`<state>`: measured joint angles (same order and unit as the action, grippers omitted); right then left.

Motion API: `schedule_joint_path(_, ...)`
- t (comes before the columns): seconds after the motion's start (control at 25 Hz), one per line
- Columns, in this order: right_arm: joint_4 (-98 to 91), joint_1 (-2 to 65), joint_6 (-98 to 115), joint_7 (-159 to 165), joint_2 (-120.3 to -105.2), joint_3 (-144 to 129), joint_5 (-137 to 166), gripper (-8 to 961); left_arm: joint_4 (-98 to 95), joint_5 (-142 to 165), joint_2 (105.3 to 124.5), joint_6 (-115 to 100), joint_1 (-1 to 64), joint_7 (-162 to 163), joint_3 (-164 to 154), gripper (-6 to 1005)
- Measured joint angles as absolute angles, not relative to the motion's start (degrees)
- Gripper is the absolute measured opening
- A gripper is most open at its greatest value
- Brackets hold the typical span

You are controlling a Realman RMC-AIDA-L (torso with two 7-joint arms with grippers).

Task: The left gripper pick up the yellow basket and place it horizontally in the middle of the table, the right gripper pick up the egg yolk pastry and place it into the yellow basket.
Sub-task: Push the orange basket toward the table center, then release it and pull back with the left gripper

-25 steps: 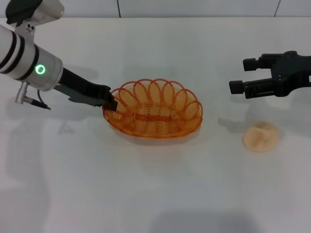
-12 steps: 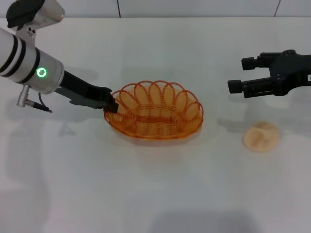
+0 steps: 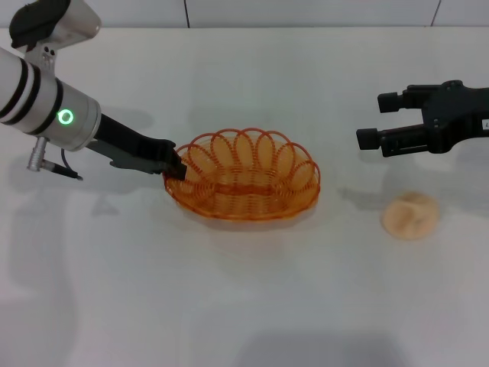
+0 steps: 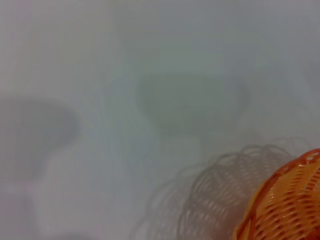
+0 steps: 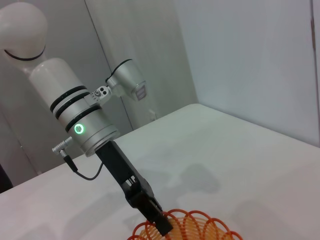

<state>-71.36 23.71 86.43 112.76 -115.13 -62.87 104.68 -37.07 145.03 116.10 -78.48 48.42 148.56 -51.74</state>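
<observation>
Since a second ago the yellow basket has crept a bit to the right and looks slightly raised, with its shadow showing under it in the left wrist view, and the left gripper has moved along with it. It's roughly mid tabletop now, long axis running side to side, and the left gripper is clamped on the rim loops at the basket's left end.

For doing this step well, I'd say lower it flat and gently so the far end doesn't tip or swing, keep that sideways orientation, then let go and back out to the left without snagging a wire loop.

The egg yolk pastry sits well to the basket's right, a little nearer the camera, untouched. The right gripper hangs above and beyond the pastry, jaws spread and holding nothing; it has barely moved compared with before.
</observation>
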Motion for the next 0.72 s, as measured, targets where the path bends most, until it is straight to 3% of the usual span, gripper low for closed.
schedule_joint_path(0.52, -71.37, 23.74, 86.65, 112.82, -115.22, -62.6, 104.68, 870, -37.61, 142.59, 116.07, -78.95, 48.35, 147.52, -51.75, 161)
schedule_joint_path(0.72, -71.37, 23.73, 86.64, 112.8, -115.23, -62.49, 104.67, 870, -38.88, 141.06, 115.68, -78.88, 47.53, 146.94, -51.37, 316)
